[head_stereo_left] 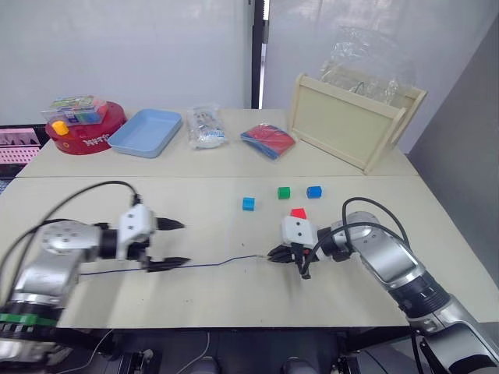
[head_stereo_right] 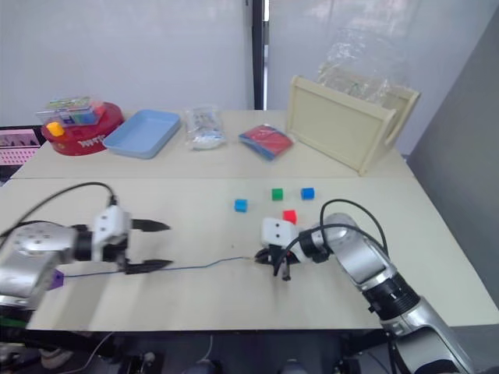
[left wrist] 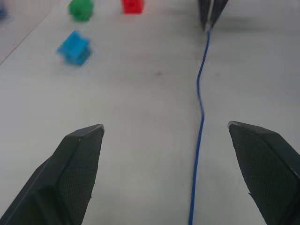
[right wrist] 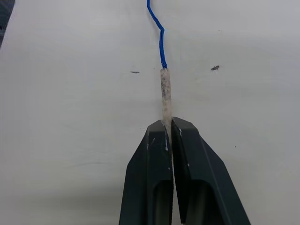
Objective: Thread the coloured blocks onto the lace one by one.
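The lace [head_stereo_left: 210,266] lies as a thin dark-blue line across the front of the table. My right gripper [right wrist: 168,124] is shut on its pale stiff tip [right wrist: 164,91], low over the table. My left gripper [head_stereo_left: 173,244] is open and straddles the lace [left wrist: 200,117] further along, with the cord nearer one finger and touched by neither. Behind the right gripper [head_stereo_left: 274,254] lie four loose blocks: red [head_stereo_left: 298,213], light blue [head_stereo_left: 248,203], green [head_stereo_left: 284,192] and blue [head_stereo_left: 313,192]. A purple block [head_stereo_right: 57,278] sits at the lace's far left end, beside my left arm.
Along the back of the table stand a red round tin [head_stereo_left: 86,128], a light-blue tray [head_stereo_left: 146,131], a clear plastic bag [head_stereo_left: 205,127], a red and blue packet [head_stereo_left: 267,139] and a tilted wooden frame [head_stereo_left: 351,121].
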Robot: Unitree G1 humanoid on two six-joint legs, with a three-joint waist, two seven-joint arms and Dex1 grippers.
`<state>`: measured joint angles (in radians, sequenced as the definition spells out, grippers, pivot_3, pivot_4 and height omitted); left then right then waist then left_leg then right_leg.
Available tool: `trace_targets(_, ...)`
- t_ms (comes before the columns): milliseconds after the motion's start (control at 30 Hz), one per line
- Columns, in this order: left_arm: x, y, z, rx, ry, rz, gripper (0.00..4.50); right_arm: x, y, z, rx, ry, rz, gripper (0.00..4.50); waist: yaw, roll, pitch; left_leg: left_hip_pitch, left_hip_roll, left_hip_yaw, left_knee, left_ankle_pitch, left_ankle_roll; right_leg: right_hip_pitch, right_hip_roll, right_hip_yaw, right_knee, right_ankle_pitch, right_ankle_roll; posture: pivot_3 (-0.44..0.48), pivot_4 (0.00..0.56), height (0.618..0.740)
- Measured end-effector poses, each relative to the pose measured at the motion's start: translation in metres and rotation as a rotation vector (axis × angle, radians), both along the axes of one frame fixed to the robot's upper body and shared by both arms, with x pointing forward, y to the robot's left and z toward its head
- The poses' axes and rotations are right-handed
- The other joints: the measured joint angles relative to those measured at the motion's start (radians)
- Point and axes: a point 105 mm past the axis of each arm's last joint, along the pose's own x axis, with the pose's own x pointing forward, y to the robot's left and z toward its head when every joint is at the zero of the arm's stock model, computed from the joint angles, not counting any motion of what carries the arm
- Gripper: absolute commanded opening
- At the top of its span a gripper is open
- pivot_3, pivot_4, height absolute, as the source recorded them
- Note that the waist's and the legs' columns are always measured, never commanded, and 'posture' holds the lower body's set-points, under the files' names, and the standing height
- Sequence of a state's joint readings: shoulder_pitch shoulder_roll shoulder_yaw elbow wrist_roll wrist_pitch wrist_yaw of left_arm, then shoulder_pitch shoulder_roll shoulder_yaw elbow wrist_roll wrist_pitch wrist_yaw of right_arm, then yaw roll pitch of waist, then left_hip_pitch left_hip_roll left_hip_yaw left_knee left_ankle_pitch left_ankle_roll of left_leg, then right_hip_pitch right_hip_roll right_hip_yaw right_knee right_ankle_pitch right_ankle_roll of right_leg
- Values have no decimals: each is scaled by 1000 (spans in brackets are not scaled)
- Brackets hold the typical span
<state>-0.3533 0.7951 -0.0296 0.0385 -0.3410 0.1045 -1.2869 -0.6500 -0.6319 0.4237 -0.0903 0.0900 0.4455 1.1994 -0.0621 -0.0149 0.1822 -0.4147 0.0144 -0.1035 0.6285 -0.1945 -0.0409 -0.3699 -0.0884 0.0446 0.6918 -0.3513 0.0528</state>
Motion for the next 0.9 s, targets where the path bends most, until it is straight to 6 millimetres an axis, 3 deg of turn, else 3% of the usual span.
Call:
trace_targets(100, -3, -25, -19, 9, 5, -83, 4461, -1, 6, -2, -25, 15, 0, 0, -10, 0, 0, 0, 0, 0, 0, 0, 0, -1, 0, 0, 1, 0, 0, 0, 150, 740)
trace_targets(233, -5, -53, -29, -29, 1, -163, 4461, -5, 28, 1, -33, 7, 40, 0, -8, 0, 0, 0, 0, 0, 2, 0, 0, -1, 0, 0, 2, 0, 0, 0, 150, 740)
trace_targets(567, -9, -60, -51, -36, 74, -169, 4461, -10, 35, -9, -68, 40, 23, 0, -5, 0, 0, 0, -1, -1, 3, 1, 0, -1, 0, 0, 2, 0, 0, 0, 150, 740)
trace_targets(600, -10, -61, -51, -40, 80, -169, 3890, -10, 35, -9, -67, 43, 21, 0, -5, 0, 0, 0, -1, -1, 3, 1, 0, -1, 0, 0, 2, 0, 0, 0, 150, 740)
trace_targets(633, -10, -61, -51, -42, 83, -166, 3645, -10, 36, -9, -65, 47, 20, 0, -5, 0, 0, 0, -1, -1, 3, 1, 0, 0, 0, 0, 2, 0, 0, 0, 150, 740)
trace_targets(900, -8, -61, -53, -47, 98, -140, 3645, -13, 37, -10, -65, 57, 22, 0, -5, 0, 0, 0, -1, -1, 4, 1, 0, 0, 0, 0, 3, 0, 0, 0, 150, 740)
